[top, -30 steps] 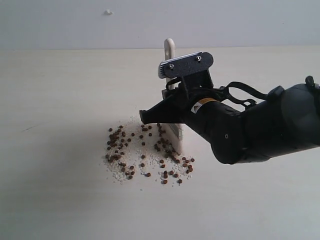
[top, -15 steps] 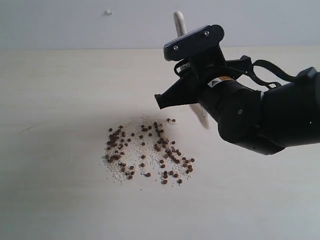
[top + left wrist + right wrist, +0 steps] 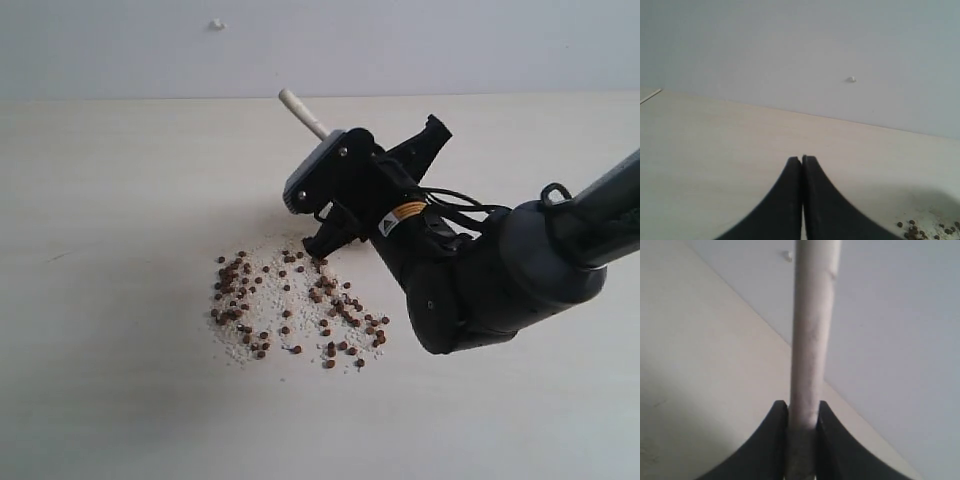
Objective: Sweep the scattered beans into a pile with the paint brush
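The beans lie scattered over whitish crumbs on the pale table, in a loose patch with no compact pile. My right gripper hovers at the patch's far edge, shut on the paint brush. Its pale handle sticks out up and to the left, while ferrule and bristles are hidden behind the gripper. In the right wrist view the handle is clamped between the right gripper's fingers. In the left wrist view my left gripper is shut and holds nothing, with a few beans off to one side.
A plain grey wall rises behind the table, with a small white speck on it. The bulky right arm stretches over the table to the right of the beans.
The right arm lifted the brush off the beans' right side, then swung it down to the patch's far edge, tipping the handle from upright to leaning up-left. The left gripper stayed shut.
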